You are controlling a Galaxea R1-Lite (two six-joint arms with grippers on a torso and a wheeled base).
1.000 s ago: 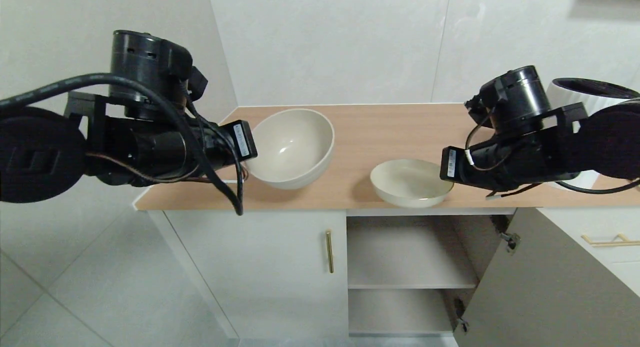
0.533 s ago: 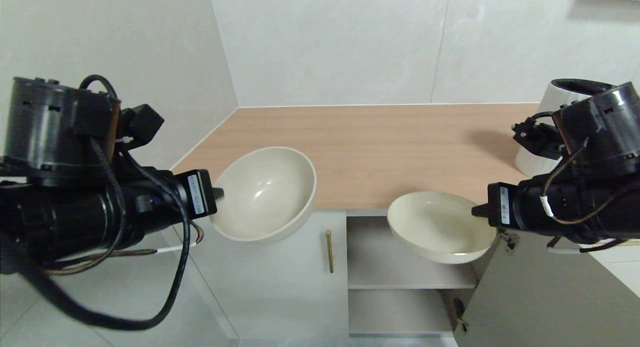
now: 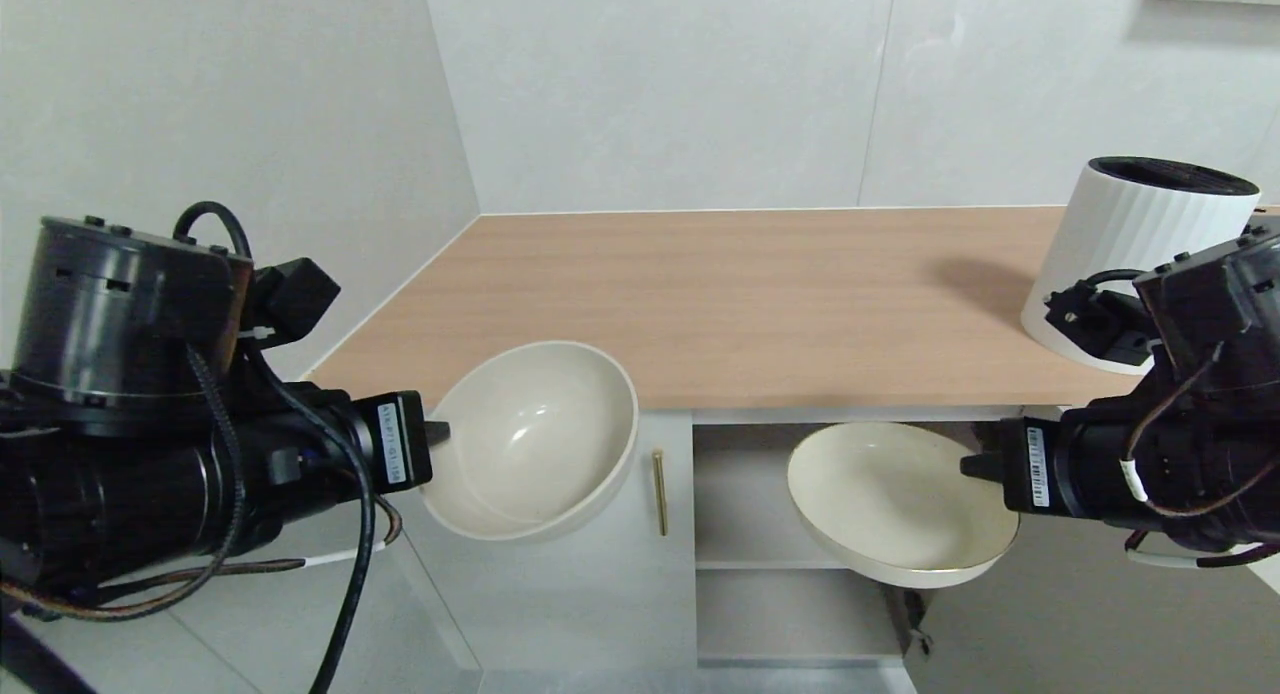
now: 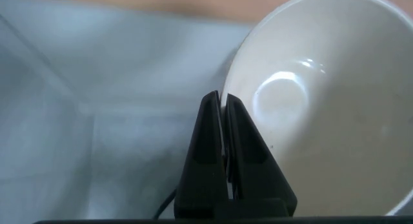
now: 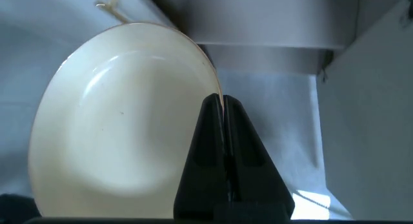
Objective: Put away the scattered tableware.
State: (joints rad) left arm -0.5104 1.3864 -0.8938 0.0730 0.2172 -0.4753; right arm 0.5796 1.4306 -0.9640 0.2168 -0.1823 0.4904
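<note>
- Altogether, two pieces of tableware are counted: one deep bowl (image 3: pixel 530 439) and one shallow plate (image 3: pixel 895 499).
- The bowl is seen as cream-white, round and glossy, with a bright glint on its inner floor; in the left wrist view (image 4: pixel 322 101) its rim is pinched at one side.
- The plate is seen as the same cream-white, wide and low, with a thin golden line along its rim (image 5: pixel 122 127).
- The bowl's rim is clamped by the closed jaws of the left gripper (image 3: pixel 440 432) (image 4: pixel 222 101); the bowl is held tilted in the air, in front of the countertop (image 3: pixel 750 304) edge and before the closed cabinet door (image 3: pixel 560 594).
- The plate's rim is clamped likewise by the right gripper (image 3: pixel 968 464) (image 5: pixel 221 104); the plate is held tilted before the open cabinet compartment, about level with its shelf (image 3: pixel 750 564).
- One brass handle (image 3: pixel 659 492) is fixed upright on the closed door, between bowl and plate.
- One white ribbed container (image 3: pixel 1140 244) is stood on the countertop's right end.
</note>
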